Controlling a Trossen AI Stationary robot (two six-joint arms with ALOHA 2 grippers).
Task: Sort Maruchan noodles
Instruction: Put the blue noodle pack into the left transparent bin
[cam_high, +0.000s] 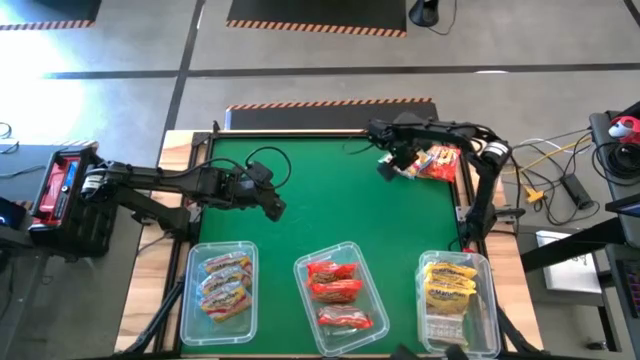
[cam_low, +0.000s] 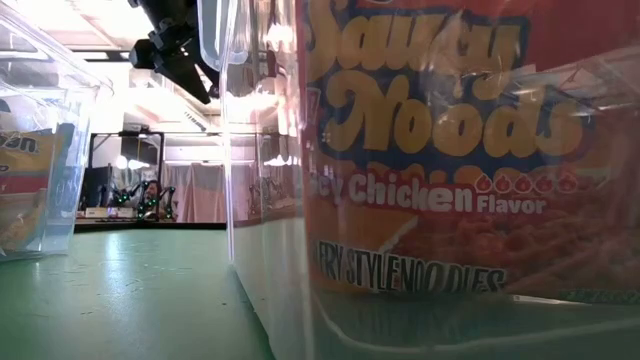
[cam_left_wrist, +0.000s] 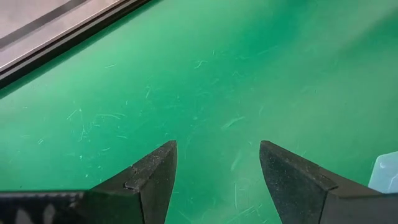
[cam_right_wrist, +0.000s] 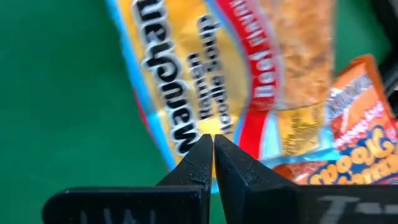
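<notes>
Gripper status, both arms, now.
Left gripper: open, empty, over bare green mat.
Right gripper: shut, empty, over the edge of a yellow Maruchan packet at the pile.

Green table: three clear bins along near edge, noodle packets seemingly at far-right corner

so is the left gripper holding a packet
No, the left gripper stands open over the bare green mat, with nothing between its fingers.
</notes>
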